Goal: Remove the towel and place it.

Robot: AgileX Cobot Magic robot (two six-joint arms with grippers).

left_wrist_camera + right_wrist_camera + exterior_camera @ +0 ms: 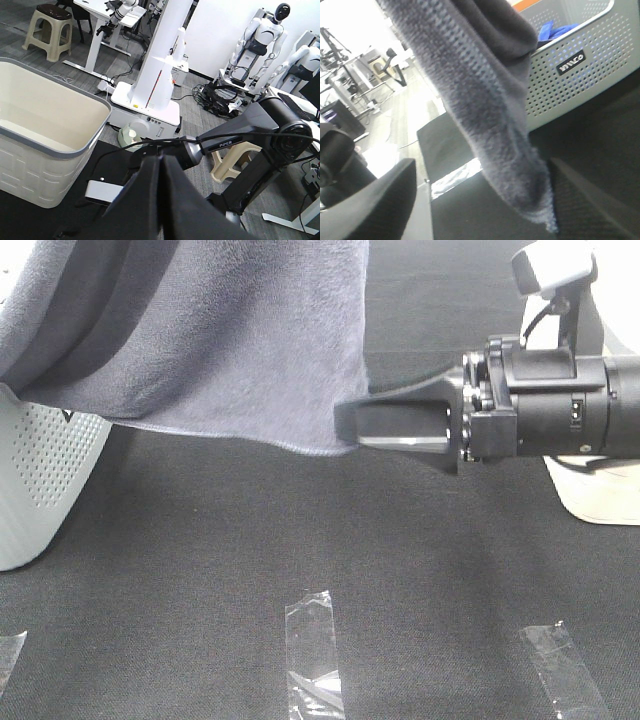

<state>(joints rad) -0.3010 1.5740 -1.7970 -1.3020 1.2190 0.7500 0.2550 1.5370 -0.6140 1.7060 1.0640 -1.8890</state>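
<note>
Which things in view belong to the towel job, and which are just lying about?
Belonging to the job:
towel, hanging in the air
right tool, open around the towel's lower corner

Just lying about:
white perforated basket
blue cloth inside it
tape strips
cream bin

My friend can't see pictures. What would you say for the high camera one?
A grey towel hangs from the top left, its lower corner at the right gripper's fingertips. A white holed basket stands left on the black table.

Soft light glints off the tape strip (312, 640); the close towel (490, 125) blurs, background overexposed.
</note>
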